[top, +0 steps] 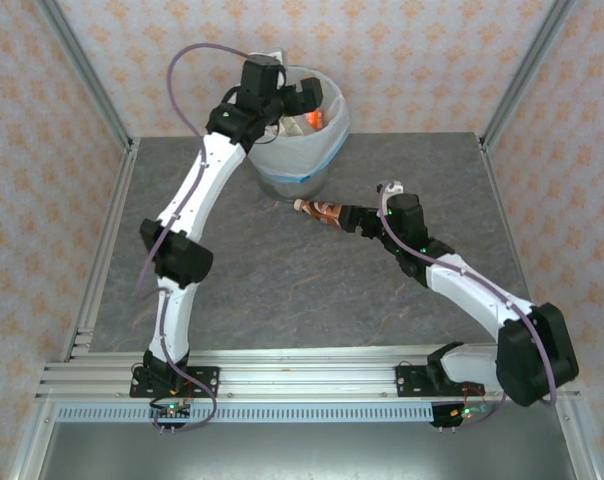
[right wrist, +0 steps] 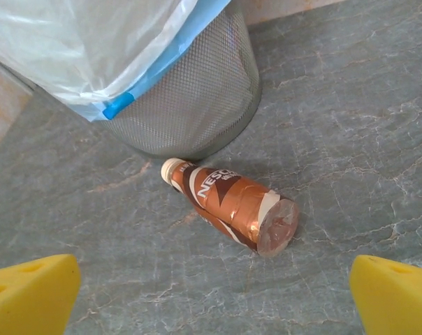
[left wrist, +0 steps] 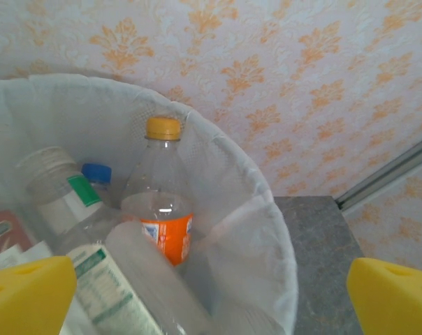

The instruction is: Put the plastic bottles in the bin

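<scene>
Brown-label bottle [right wrist: 233, 204] before wide-open right end effector [right wrist: 211, 293]

I'm looking at a grey mesh bin [right wrist: 197, 112] lined with a translucent white bag with a blue band [right wrist: 137, 91]. Just beside the bin, a brown-and-white labelled bottle [right wrist: 232, 206] with a cream cap. Inside the bin, an orange-labelled bottle [left wrist: 162, 202] with a yellow cap, a blue cap [left wrist: 96, 172] beside it. Yellow fingertips [left wrist: 29, 293] on my left gripper. Orange-patterned wallpaper [left wrist: 302, 84] behind the bin.

A lab test cell: aluminium frame [top: 94, 100], wallpapered panels [top: 422, 60].
</scene>
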You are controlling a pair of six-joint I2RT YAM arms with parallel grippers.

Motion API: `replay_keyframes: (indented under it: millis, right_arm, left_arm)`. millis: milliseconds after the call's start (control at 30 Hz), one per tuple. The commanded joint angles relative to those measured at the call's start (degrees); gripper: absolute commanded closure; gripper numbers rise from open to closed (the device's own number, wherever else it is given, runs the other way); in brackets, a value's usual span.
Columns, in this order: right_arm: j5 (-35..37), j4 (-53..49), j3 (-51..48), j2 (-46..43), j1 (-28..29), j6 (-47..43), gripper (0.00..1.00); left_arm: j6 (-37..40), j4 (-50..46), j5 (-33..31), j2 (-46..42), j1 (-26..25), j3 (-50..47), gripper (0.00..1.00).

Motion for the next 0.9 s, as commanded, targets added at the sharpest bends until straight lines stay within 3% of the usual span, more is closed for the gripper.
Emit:
replay_keyframes:
  millis: [0, 267, 533, 867]
  right_arm:
    - [-1.48, -4.86, 4.33, 3.54, -0.08, -7.53, 0.01]
    - [-7.36, -11.62, 11.95, 13.42, -0.20, -24.86, 0.01]
    - [-8.65, -23.88, 23.56, 24.61, -2.10, -39.42, 0.01]
    - [-7.54, -32.97, 35.16, 36.26, -3.01, -48.50, 0.01]
  left_arm:
    - [1.32, 5.41, 1.75, -9.78, 0.18, -7.68, 0.00]
    - [0.35, 11.13, -3.02, -27.40, 0.18, -32.56, 0.00]
    - [-5.36, 13.72, -18.40, -46.81, 0.51, -59.95, 0.00]
    - [-15.49, 7.82, -33.72, -56.34, 1.23, -74.47, 0.00]
